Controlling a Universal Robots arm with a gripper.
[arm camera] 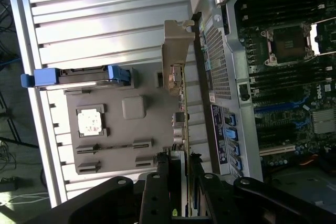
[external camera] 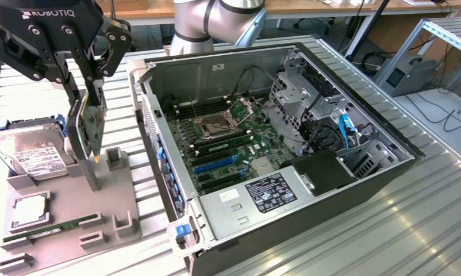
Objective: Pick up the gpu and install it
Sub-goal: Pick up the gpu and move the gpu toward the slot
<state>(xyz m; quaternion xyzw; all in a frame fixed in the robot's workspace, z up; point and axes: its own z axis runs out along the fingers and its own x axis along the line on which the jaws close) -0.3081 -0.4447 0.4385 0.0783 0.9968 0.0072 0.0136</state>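
**While clamped in the jaws, gpu hangs edge-on over the tray**

As seen in the exterior view, the gripper (external camera: 85, 92) sits at about 10 o'clock in the frame. Its jaws are drawn in to a narrow gap and pinch the gpu (external camera: 86, 129) by its upper edge, one jaw on each flat face. In the wrist view the gripper (arm camera: 178, 182) bites the near end of the gpu (arm camera: 179, 124) the same way.

Orientation: long axis is roughly level, with the card thin edge-on to the exterior camera. The silver bracket end points sideways, away from the exterior camera. Can't tell if the lower edge touches the tray or is just above it.

Neighbours, taken from the card in the exterior view:
- hard drive (external camera: 31, 155) at 8 o'clock, on the tray
- CPU (external camera: 30, 210) at 7 o'clock
- RAM stick (external camera: 50, 230) at 7 o'clock, beyond the CPU
- open case (external camera: 330, 103) at 3 o'clock, lying on its side on the ribbed table (external camera: 399, 224), with the motherboard (external camera: 230, 138) exposed

The gpu is outside the case, just beside the case's near wall.
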